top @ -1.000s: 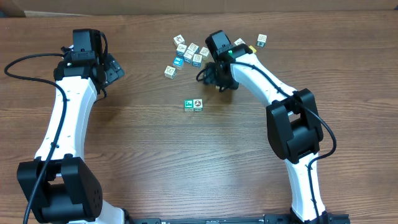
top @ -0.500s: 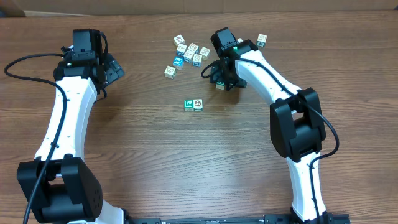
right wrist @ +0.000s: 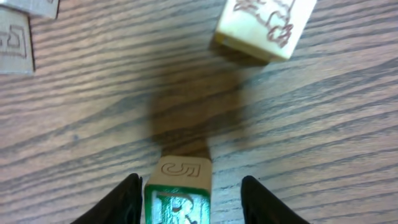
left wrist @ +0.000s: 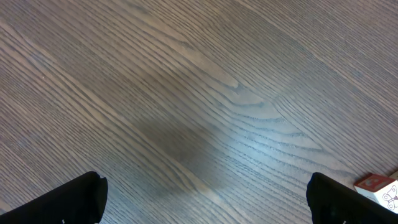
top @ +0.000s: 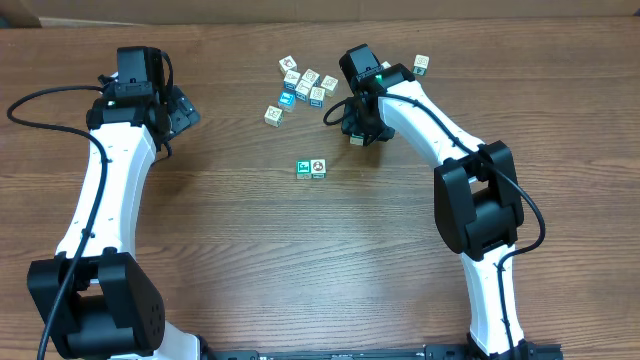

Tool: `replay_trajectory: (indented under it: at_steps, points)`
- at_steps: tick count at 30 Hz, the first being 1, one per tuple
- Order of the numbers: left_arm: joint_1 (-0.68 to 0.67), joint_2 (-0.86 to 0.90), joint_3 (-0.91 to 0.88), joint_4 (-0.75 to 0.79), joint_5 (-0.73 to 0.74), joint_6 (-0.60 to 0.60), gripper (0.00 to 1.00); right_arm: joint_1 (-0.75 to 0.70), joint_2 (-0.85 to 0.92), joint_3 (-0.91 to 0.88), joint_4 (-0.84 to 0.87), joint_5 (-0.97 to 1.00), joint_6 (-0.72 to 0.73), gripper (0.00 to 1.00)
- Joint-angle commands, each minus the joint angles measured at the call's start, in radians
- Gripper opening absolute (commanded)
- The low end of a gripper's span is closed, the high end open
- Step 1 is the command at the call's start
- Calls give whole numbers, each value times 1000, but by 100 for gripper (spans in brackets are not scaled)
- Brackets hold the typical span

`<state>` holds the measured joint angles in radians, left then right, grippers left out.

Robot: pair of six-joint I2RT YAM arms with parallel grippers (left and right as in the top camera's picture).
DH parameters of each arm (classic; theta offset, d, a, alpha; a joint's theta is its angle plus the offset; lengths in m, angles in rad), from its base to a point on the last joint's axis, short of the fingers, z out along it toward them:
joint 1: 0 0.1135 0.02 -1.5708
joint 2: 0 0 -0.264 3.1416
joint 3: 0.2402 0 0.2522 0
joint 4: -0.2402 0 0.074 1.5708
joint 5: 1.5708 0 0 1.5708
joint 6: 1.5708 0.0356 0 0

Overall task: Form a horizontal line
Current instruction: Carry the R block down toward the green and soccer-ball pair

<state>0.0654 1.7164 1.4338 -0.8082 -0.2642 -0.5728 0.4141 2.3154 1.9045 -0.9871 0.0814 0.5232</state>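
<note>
Right gripper [right wrist: 189,202] straddles a small green-lettered block [right wrist: 178,198], jaws apart, not yet clamped. Likely light, hard, slick: grip its flat opposite sides. Left gripper [left wrist: 207,200] spread wide.

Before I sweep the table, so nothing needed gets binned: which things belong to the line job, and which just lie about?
Job: two-cube row; green "R" cube inside the open right hand.
Lying about: cluster of loose cubes; lone cube far back.

Short row [top: 311,168] of two touching cubes mid-table [top: 250,250]. Loose cubes [top: 303,84] clustered above it, a single cube [top: 421,64] further right. The right gripper [top: 357,132] is down over a tan cube [top: 355,140]. The left gripper [top: 182,110] is well apart, at left.
</note>
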Motion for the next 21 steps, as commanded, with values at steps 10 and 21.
replay_trajectory:
  at_steps: [10, 21]
  points:
    - [-8, -3, 6, 1, 3, 1, 100, 5, 2, 19, -48, -35, -1, 34]
    - [-8, -3, 6, 0, 3, 1, 100, 6, 2, 19, -96, -77, -2, 33]
